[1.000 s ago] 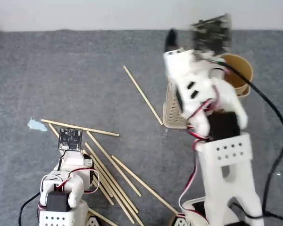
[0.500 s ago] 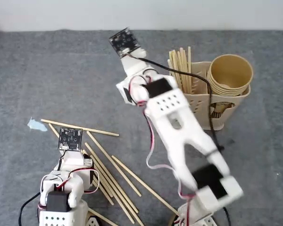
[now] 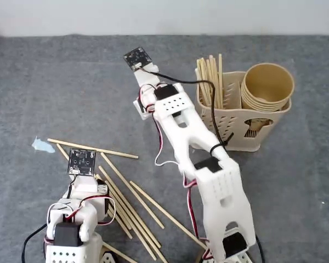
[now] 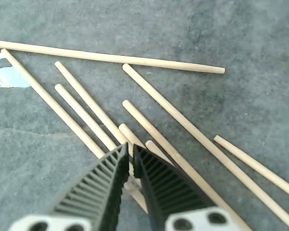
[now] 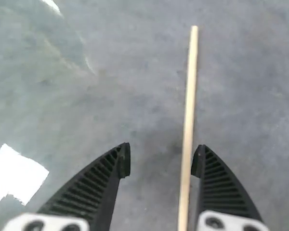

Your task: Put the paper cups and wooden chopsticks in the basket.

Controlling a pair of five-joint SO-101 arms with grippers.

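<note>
Now the right gripper (image 5: 161, 156) hangs partly open over the grey mat (image 5: 111, 72). A single wooden chopstick (image 5: 189, 110) lies between its fingers, hugging one of them, and nothing is gripped. Danger here: closing from this offset, that finger could roll or flick the thin stick away instead of pinching it. The left gripper (image 4: 130, 147) sits all but closed, empty, above the loose chopsticks (image 3: 126, 197). The basket (image 3: 230, 129) already carries stacked paper cups (image 3: 268, 87) and a bundle of sticks (image 3: 209, 79). A second ago the right arm was over the basket; it has swung across to the lone stick, while the left arm hasn't budged.
</note>
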